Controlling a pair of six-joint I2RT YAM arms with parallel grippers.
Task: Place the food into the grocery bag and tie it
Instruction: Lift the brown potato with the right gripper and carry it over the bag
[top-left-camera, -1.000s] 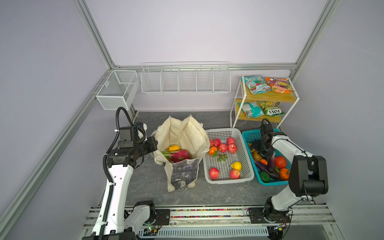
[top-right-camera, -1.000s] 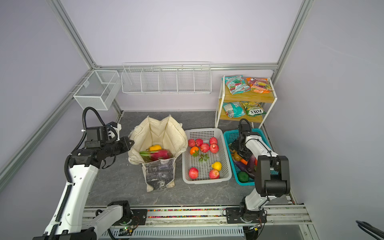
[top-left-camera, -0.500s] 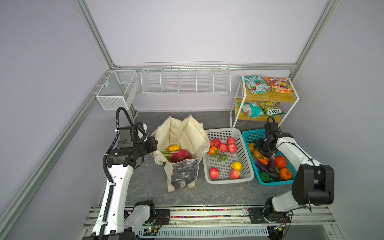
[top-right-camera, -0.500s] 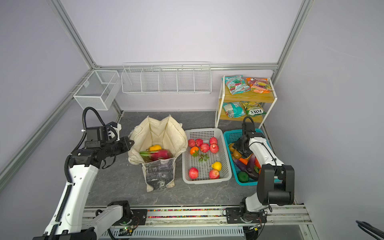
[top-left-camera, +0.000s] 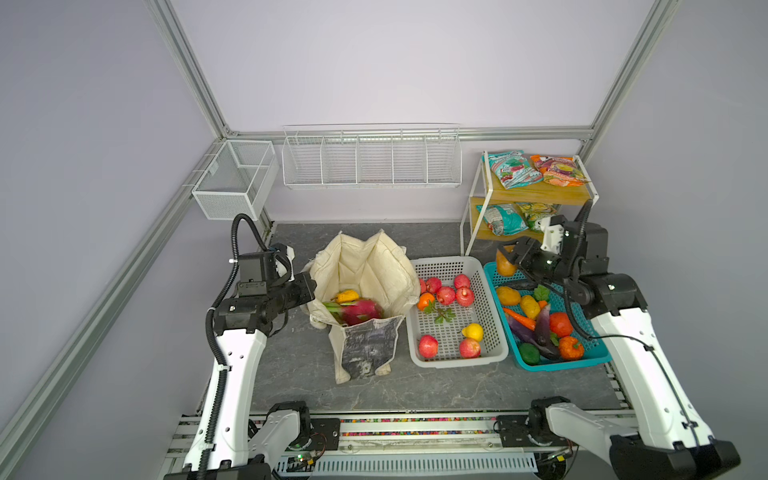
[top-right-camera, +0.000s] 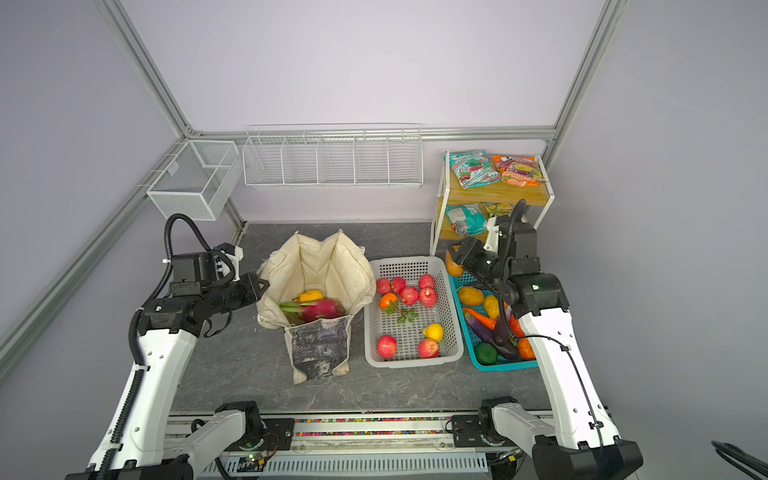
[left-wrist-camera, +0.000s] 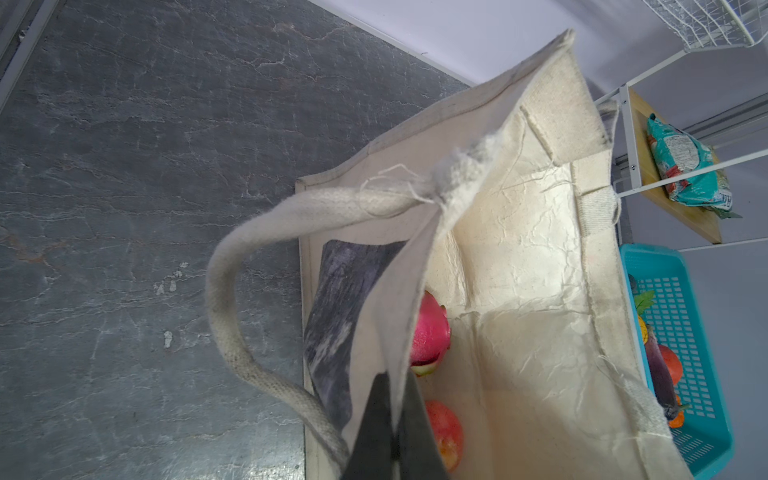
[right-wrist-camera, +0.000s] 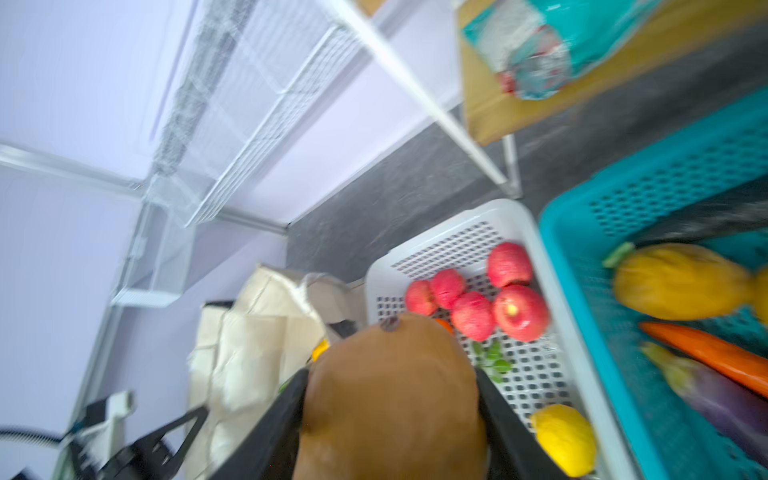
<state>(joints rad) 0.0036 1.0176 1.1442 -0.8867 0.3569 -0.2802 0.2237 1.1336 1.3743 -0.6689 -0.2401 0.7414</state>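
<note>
Both arms are rising from their bases at the near edge of the surface and bending forward at the elbow. The left arm (top-left-camera: 232, 365) is reaching toward the middle with its wrist slanting downward. The left gripper (top-left-camera: 311, 286) is pinching the left-hand rim of the grocery bag (top-left-camera: 374, 270). In the left wrist view its 2 dark jaws are pressing flat together on the cloth. The right arm (top-left-camera: 640, 353) is folding inward, its wrist pointing toward the left arm. The right gripper (top-left-camera: 505, 259) is clamping the orange-brown piece (right-wrist-camera: 395, 399), with its 2 jaws standing partly apart against the piece's sides.
</note>
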